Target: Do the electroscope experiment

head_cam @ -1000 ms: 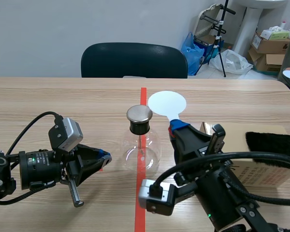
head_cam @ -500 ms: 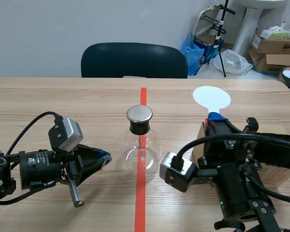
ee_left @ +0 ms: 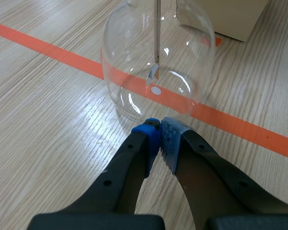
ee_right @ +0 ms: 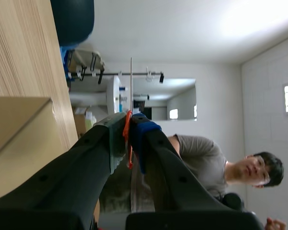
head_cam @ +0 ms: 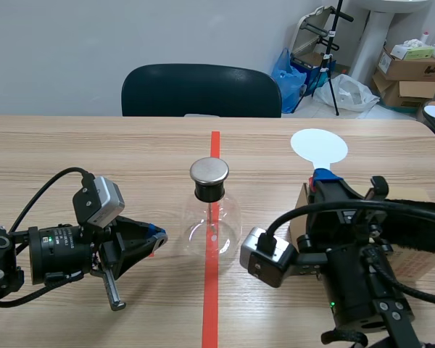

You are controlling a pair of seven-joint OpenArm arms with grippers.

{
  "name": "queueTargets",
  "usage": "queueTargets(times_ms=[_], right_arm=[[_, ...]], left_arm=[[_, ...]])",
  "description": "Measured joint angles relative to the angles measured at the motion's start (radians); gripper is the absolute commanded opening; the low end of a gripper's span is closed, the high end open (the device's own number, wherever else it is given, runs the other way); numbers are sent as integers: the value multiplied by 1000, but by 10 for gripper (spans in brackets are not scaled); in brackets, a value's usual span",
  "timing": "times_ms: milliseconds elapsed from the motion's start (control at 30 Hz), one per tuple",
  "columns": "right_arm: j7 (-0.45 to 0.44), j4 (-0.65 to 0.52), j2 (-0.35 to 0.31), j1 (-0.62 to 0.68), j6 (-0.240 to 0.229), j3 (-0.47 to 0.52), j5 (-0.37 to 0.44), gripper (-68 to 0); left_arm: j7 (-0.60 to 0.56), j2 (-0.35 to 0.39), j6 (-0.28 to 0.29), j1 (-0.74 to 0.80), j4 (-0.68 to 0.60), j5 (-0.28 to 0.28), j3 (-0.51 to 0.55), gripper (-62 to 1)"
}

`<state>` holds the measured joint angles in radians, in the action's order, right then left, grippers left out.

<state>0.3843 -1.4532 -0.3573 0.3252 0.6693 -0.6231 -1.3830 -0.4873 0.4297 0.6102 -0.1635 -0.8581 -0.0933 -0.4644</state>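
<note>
The electroscope, a clear glass flask [head_cam: 212, 221] with a round metal cap [head_cam: 209, 172], stands on the red centre line. In the left wrist view the flask [ee_left: 134, 72] is just ahead of my left gripper [ee_left: 159, 127], which is shut on nothing; a metal rod [ee_left: 157, 33] hangs inside the flask. That left gripper [head_cam: 156, 235] lies low on the table, left of the flask. My right gripper [head_cam: 323, 180] is raised and shut on the red handle of a white disc paddle [head_cam: 318, 147]. The paddle [ee_right: 131, 81] shows edge-on between the right gripper's [ee_right: 127, 125] fingers.
A cardboard box [head_cam: 391, 246] with a black fur cloth [head_cam: 419, 216] on top sits at the right, under the right arm. A dark chair [head_cam: 201, 90] stands behind the table. A person [ee_right: 216, 163] appears in the right wrist view.
The right arm swung the white disc paddle from beside the flask's cap to the right, over the box, and is still moving. The left arm has not moved.
</note>
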Motion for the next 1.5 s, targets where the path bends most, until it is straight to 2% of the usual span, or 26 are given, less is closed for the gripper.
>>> queueTargets(times_ms=[500, 767, 1500], right_arm=[[-359, 0, 0, 0, 0, 0, -1, -665], [-480, 0, 0, 0, 0, 0, -26, -665], [-504, 0, 0, 0, 0, 0, -26, -665]], left_arm=[[0, 0, 0, 0, 0, 0, 0, -568], [0, 0, 0, 0, 0, 0, 0, -568], [0, 0, 0, 0, 0, 0, 0, -568]])
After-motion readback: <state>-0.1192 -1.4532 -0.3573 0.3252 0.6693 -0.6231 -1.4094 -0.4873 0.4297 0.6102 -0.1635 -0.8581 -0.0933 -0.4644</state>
